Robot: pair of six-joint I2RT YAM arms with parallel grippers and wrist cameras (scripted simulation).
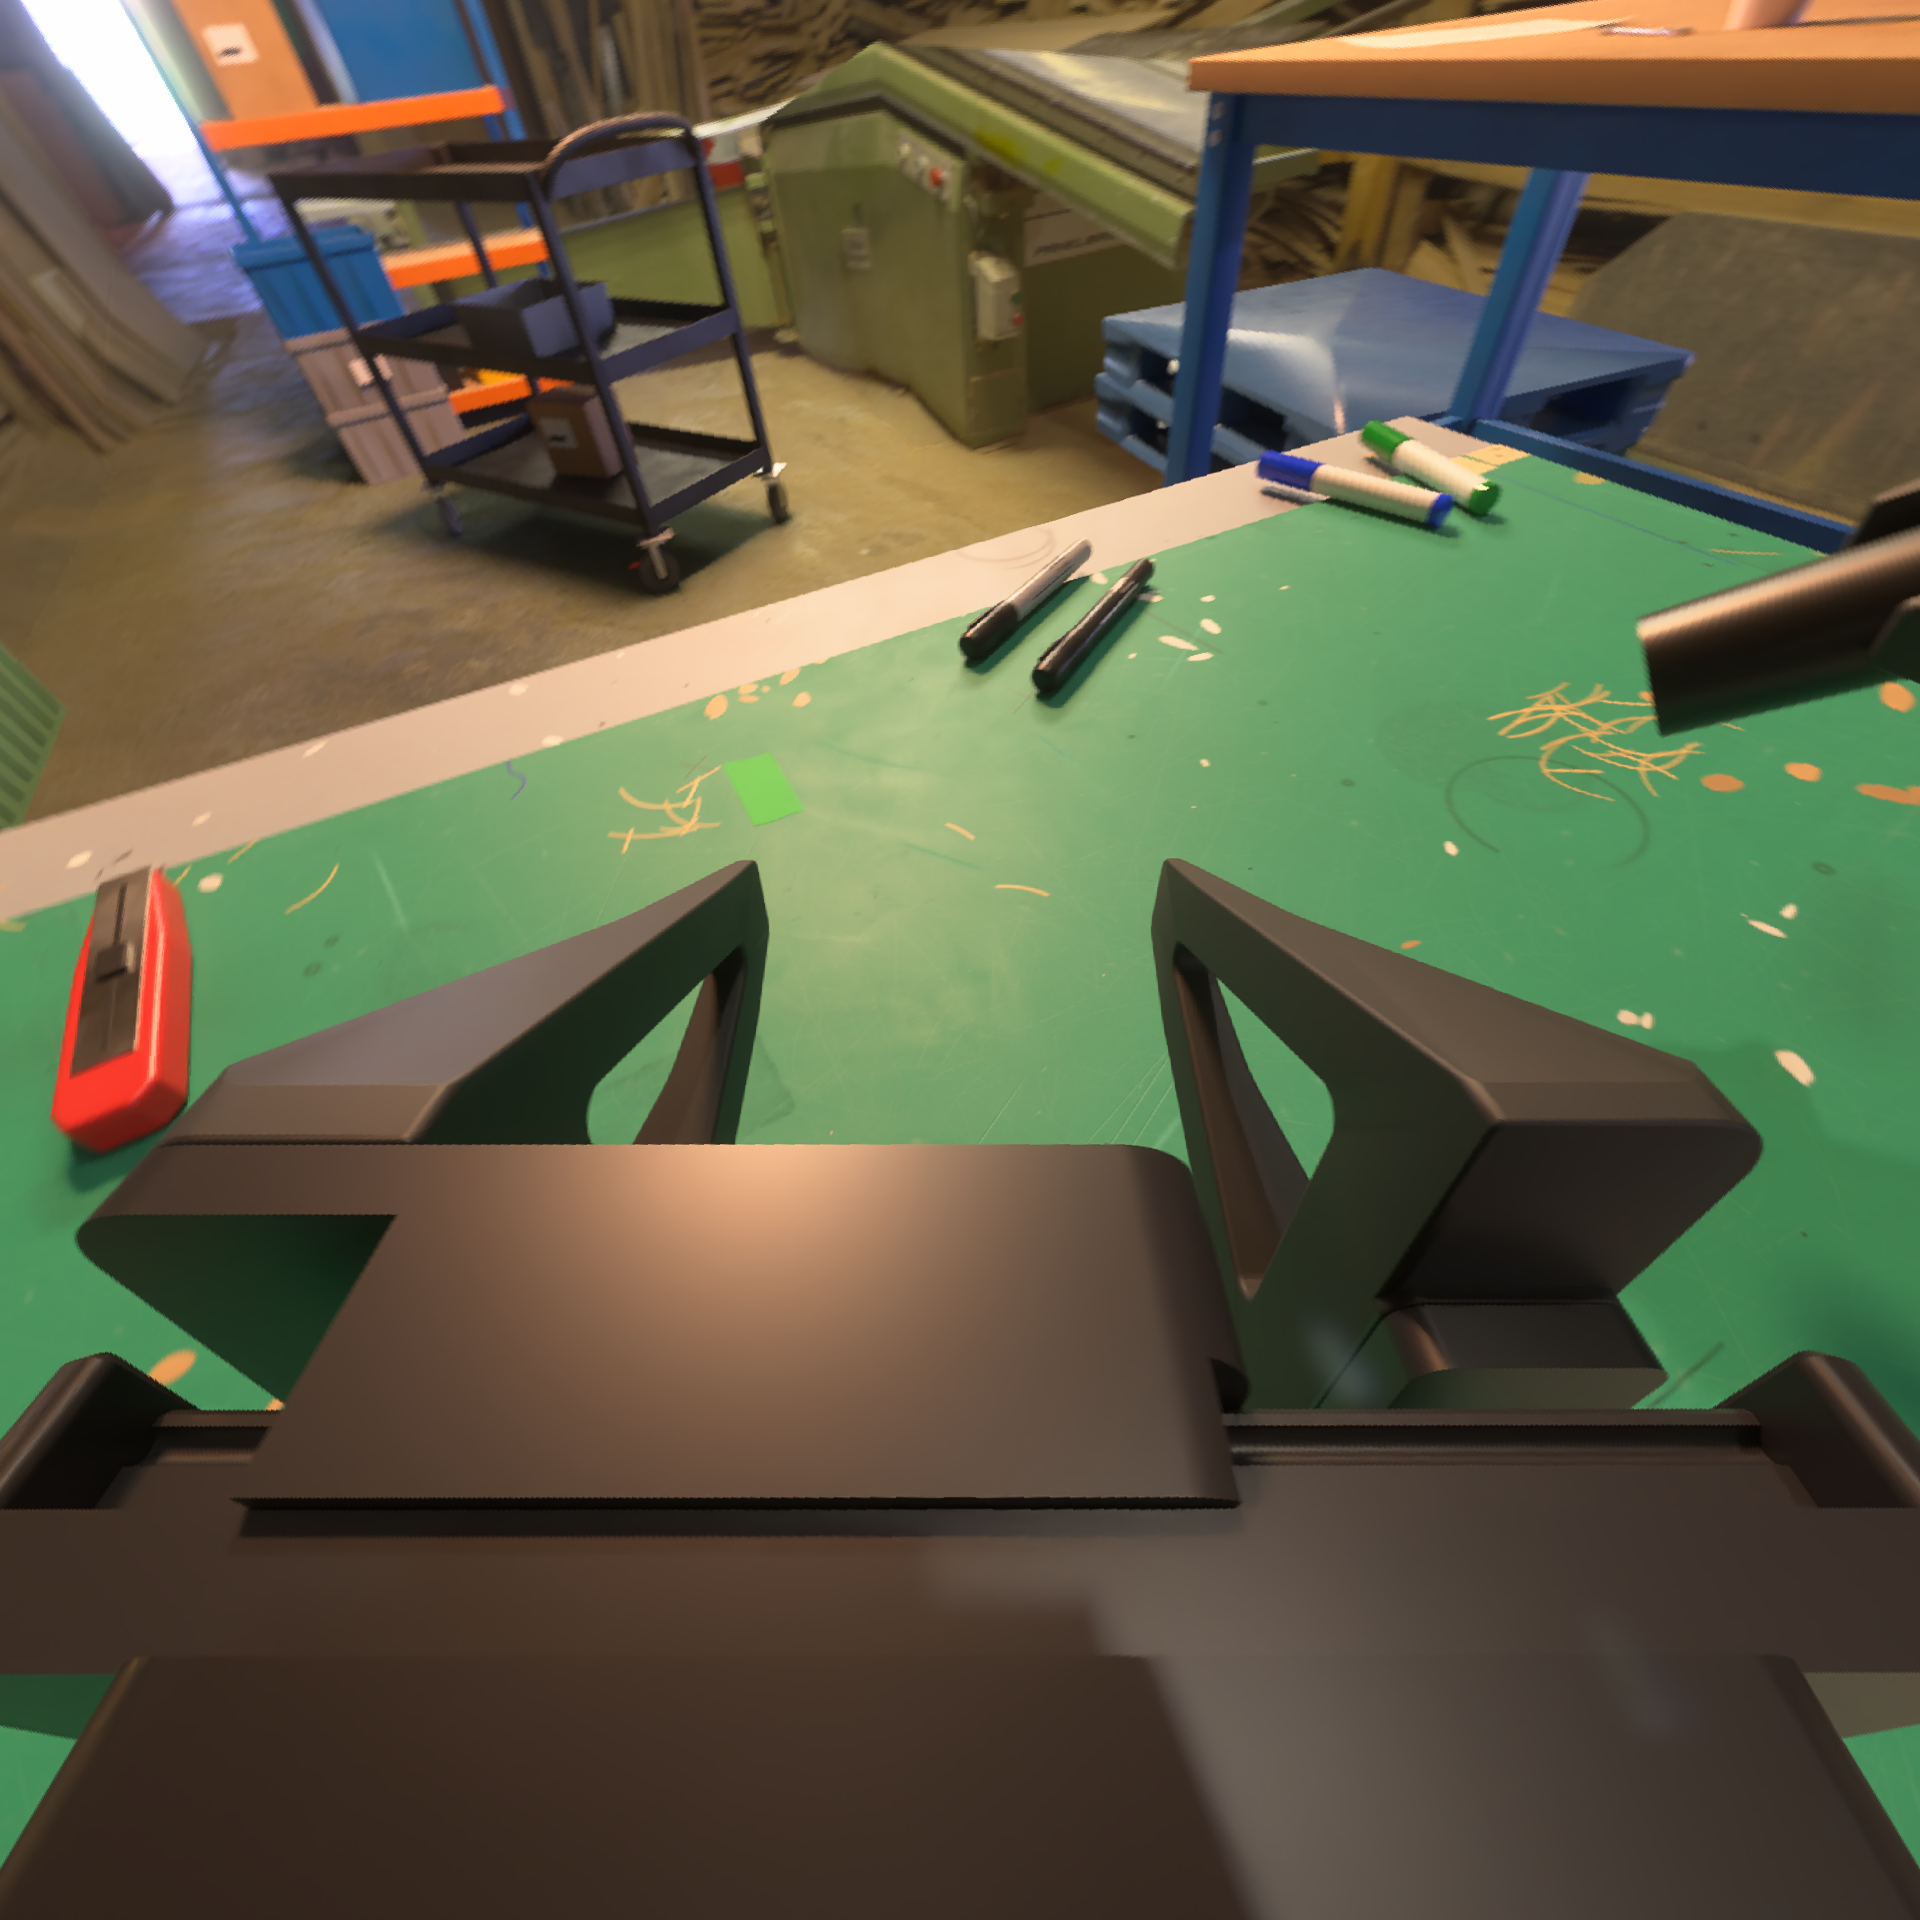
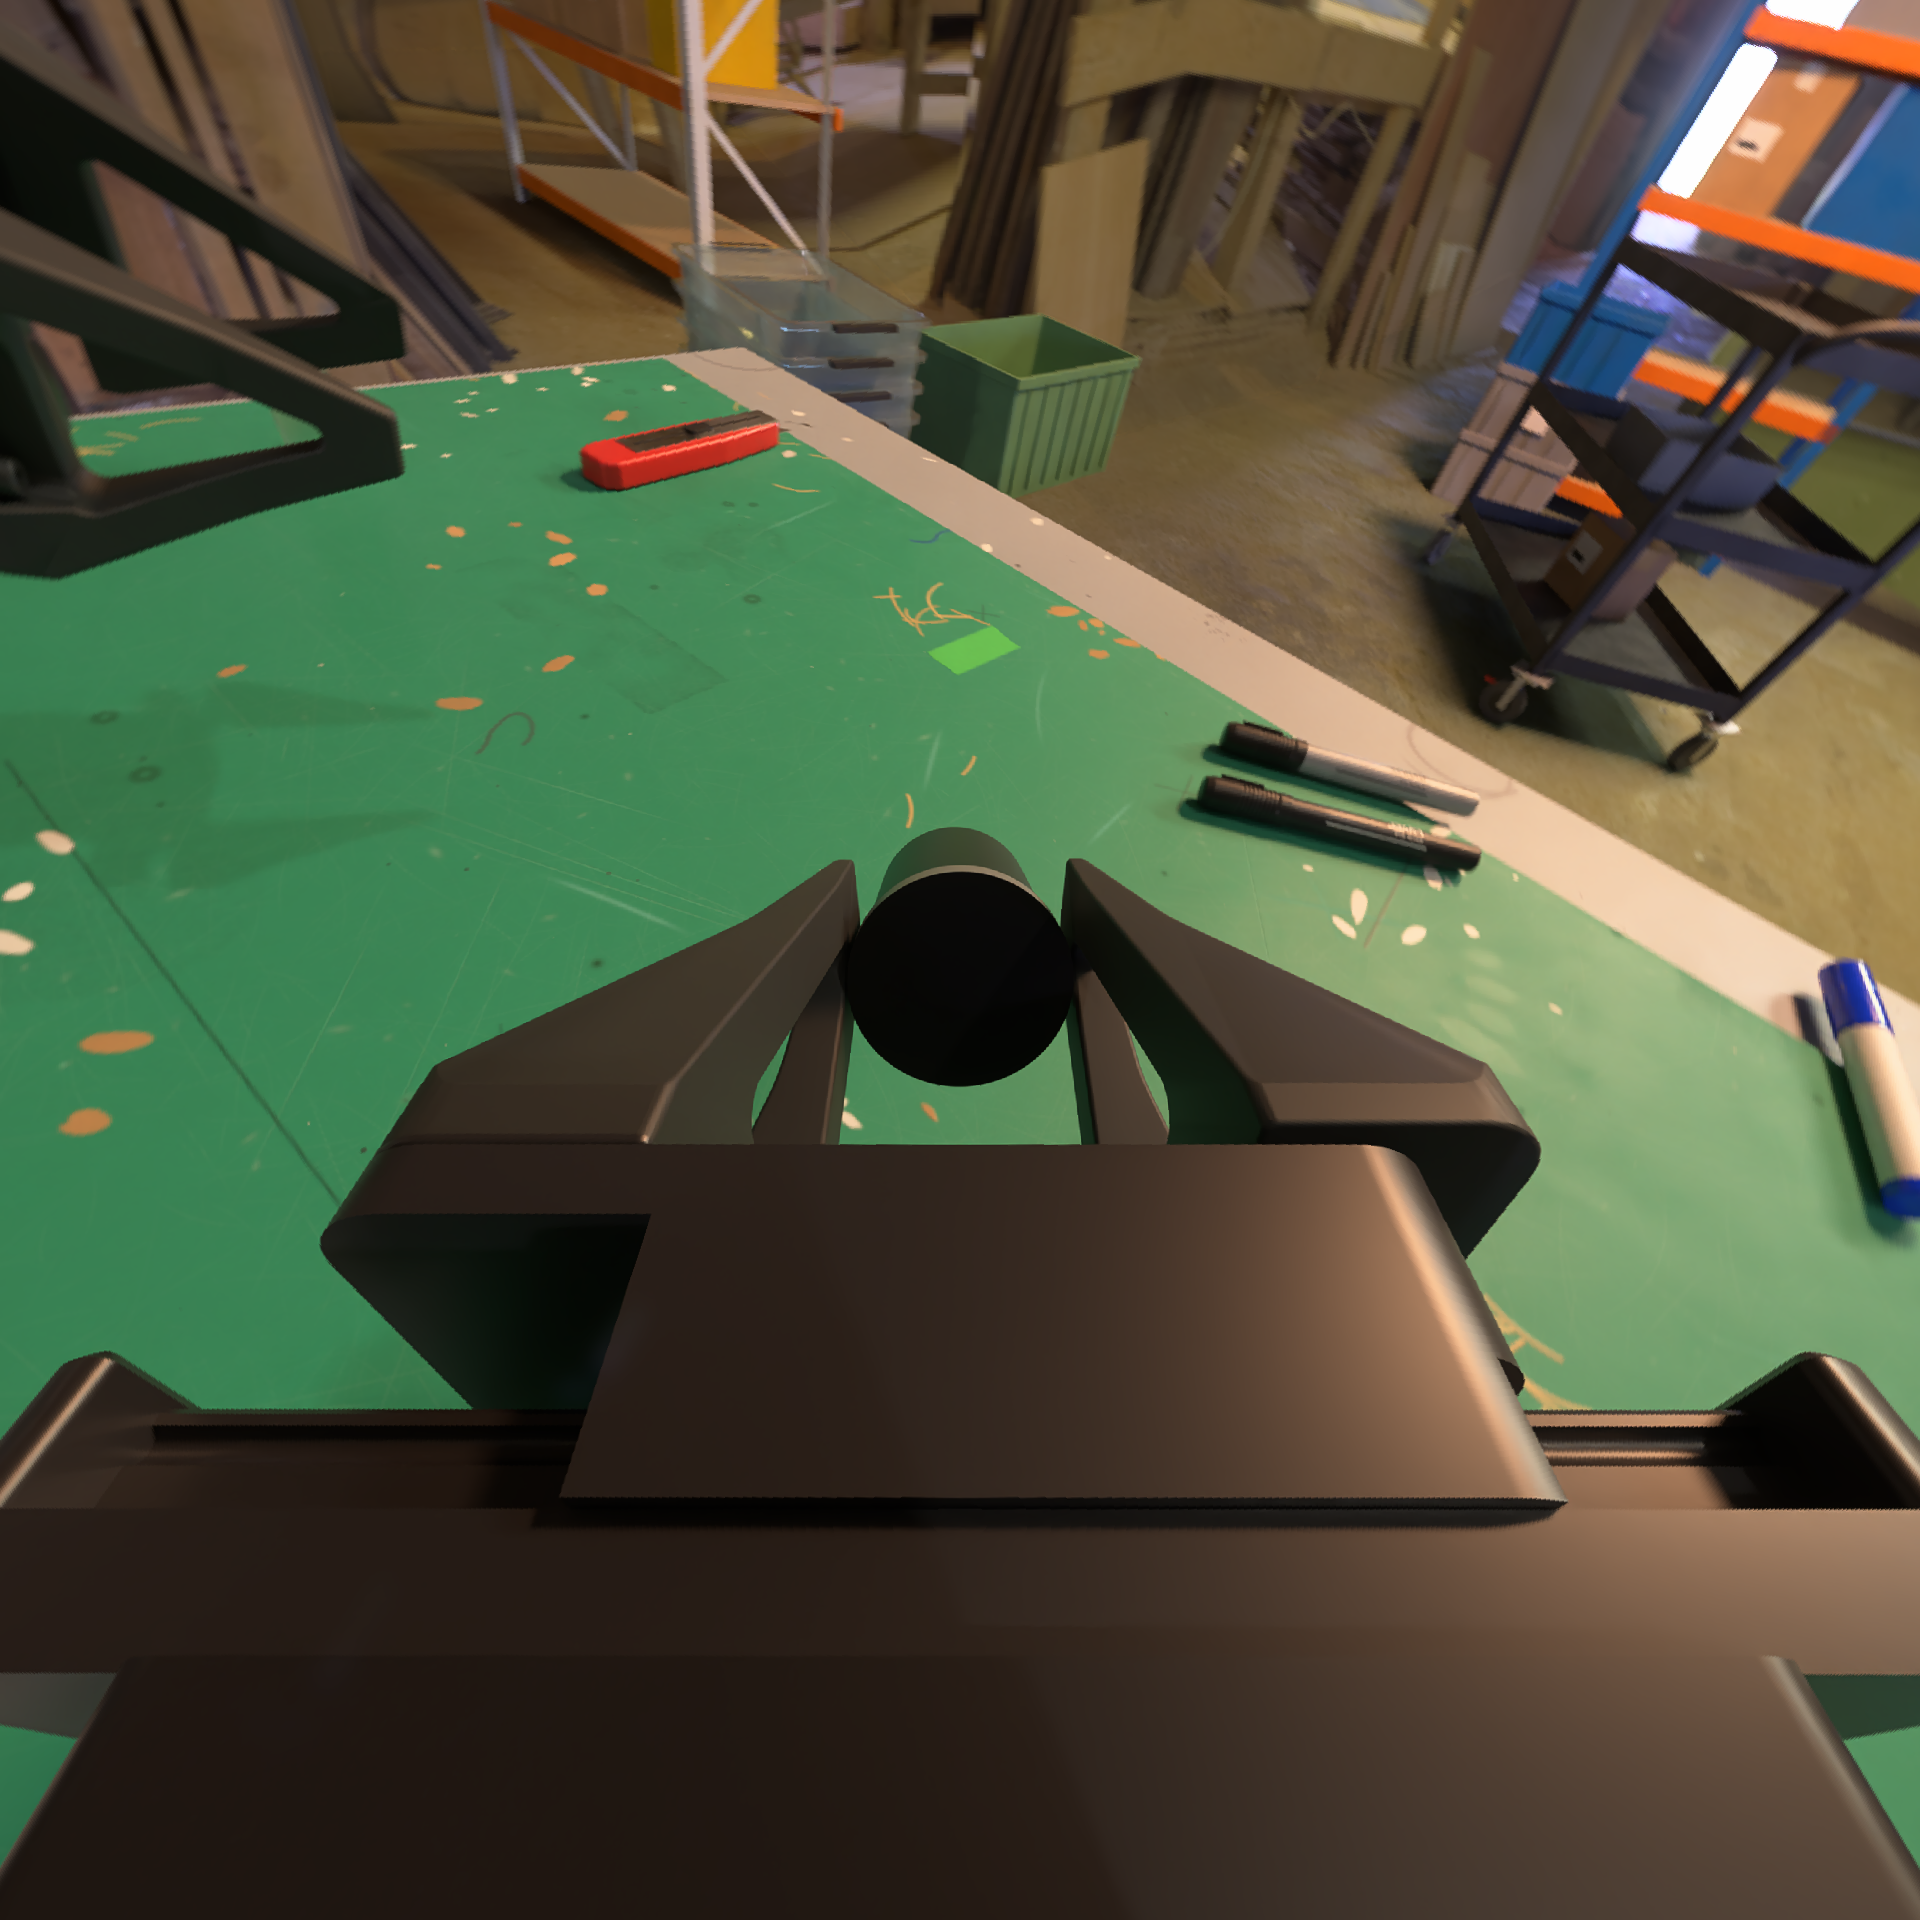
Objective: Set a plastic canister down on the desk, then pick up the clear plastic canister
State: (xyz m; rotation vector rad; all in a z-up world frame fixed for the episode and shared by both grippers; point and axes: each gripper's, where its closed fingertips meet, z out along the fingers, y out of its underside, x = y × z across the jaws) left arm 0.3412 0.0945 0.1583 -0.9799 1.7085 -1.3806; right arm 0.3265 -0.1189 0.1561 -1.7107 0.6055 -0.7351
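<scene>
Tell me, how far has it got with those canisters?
Nothing looks finished yet. The right gripper is shut on a black canister, carried end-on above the green desk, so it is not set down. The left gripper is open and empty. Left to do: put the black canister down, then pick up the clear canister, which appears in neither view.

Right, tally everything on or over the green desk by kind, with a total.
Black pens: 2
White markers: 2, one blue-capped, one green-capped
Red utility knife: 1
Black canister: 1, held between the right fingers
Total: 6
</scene>
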